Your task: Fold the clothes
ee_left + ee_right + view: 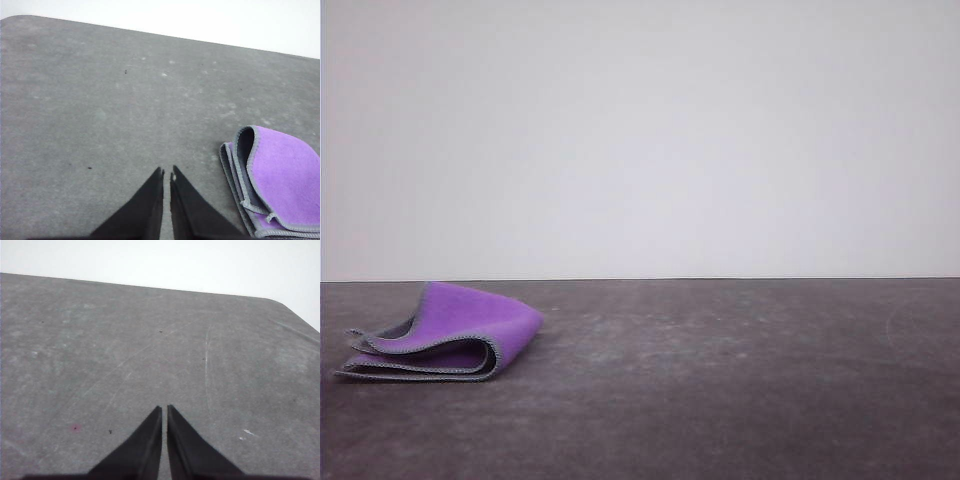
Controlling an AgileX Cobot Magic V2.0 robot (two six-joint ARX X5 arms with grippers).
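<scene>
One folded cloth [460, 335], part cut off in the left wrist view; left gripper [166, 172], right gripper [164, 409]: both pressed together, empty

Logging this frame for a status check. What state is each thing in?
cloth: folded into layers, purple face out, lying on the table, not held
left claw: shut, empty, beside the cloth
right claw: shut, empty, over bare table

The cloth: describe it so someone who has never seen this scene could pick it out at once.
On the dark grey table, look to the left side in the front view. There lies the cloth, folded into loose layers. Its bright purple face and light-grey stitched hem stand out against the dull tabletop, where nothing else lies.
</scene>
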